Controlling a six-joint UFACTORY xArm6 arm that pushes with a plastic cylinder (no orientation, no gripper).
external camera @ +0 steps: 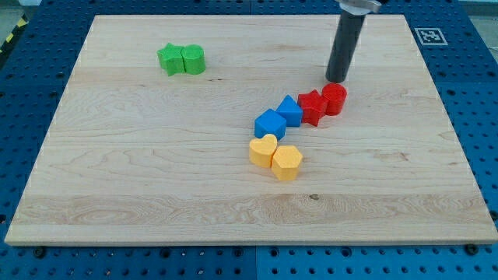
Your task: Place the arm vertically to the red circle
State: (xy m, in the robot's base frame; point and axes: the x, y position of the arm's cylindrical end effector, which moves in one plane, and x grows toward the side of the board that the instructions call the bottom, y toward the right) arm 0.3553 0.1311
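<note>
The red circle block lies right of the board's middle, touching a red star-shaped block on its left. My tip rests on the board just above the red circle, almost touching its top edge. The dark rod rises from there out of the view's top. Two blue blocks continue the row down to the left.
A yellow heart block and a yellow hexagon block lie below the blue ones. Two green blocks sit touching at the upper left. The wooden board lies on a blue perforated table.
</note>
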